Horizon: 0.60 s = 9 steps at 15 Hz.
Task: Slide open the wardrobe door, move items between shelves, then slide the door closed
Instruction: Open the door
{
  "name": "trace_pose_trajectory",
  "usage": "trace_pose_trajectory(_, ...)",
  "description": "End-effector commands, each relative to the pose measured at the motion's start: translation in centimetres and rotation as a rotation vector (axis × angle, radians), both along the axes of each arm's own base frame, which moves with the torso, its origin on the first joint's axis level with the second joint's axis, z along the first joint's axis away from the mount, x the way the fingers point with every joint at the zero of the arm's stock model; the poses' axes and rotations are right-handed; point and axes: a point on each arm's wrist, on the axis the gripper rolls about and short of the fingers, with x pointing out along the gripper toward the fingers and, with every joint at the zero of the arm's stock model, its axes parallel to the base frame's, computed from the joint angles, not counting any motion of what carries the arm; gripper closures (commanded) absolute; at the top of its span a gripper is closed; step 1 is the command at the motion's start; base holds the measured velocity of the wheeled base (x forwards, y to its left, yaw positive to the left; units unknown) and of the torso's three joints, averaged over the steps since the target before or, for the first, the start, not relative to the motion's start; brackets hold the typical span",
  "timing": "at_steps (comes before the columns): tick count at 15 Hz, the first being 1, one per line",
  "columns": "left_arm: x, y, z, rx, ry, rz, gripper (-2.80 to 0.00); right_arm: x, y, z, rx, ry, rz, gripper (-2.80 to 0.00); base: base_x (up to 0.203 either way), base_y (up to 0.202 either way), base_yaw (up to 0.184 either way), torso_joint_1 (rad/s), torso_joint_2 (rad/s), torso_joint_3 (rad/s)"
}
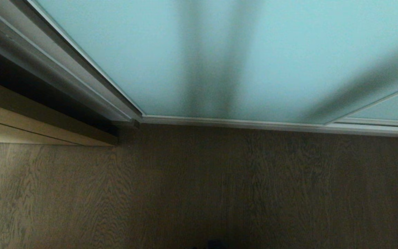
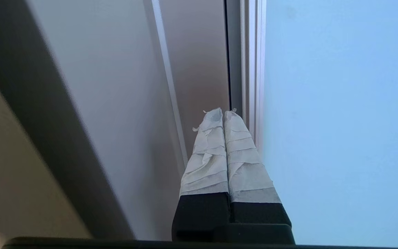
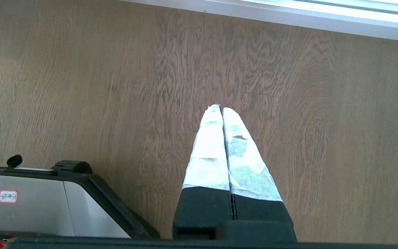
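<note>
Taped fingertips pressed together, the left gripper (image 2: 224, 112) points up along the door's frame (image 2: 252, 69), clenched on nothing. To one side of those tips, in the left wrist view, run a dark strip and a pale wall panel (image 2: 116, 86); to the other side stands the silver frame, and beyond it the frosted turquoise glass of the sliding door (image 2: 340, 121). The tips sit just beside the frame's edge, at the thin dark gap (image 2: 227, 52) between frame and wall; whether they touch the metal cannot be told.

From the head camera neither arm shows: a tan wood-grain surface (image 1: 29, 128) lies at far left, then the frame's upright, then the glass (image 1: 133, 52) filling the upper picture, its bottom rail (image 1: 237, 122) meeting the wood floor (image 1: 199, 190). The door appears closed, and the shelves and the bag are hidden behind it.

At right, the right gripper (image 3: 222, 108) hangs over bare floor, likewise clenched and empty, with part of the robot's base (image 3: 47, 204) beside it, well apart from the door.

The frame's long axis runs vertically, roughly in line with the left fingers, so that arm is judged the nearer for a sideways push on the edge.
</note>
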Motion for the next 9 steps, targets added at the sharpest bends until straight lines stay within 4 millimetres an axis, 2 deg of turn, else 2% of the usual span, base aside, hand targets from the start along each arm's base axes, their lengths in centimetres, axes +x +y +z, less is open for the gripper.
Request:
trace_pose_trajectory(1, 0.95, 0.04, 0.25, 0.005, -0.013, 0.007, 0.00, -0.01, 0.00, 0.00, -0.001, -0.002, 0.000, 0.00, 0.000, 0.000, 0.000, 0.000, 0.00, 0.000)
trace_pose_trajectory(9, 1.09, 0.02, 0.92, 0.036, -0.133, 0.037, 0.00, -0.01, 0.00, 0.00, 0.001, -0.002, 0.000, 0.00, 0.000, 0.000, 0.000, 0.000, 0.00, 0.000)
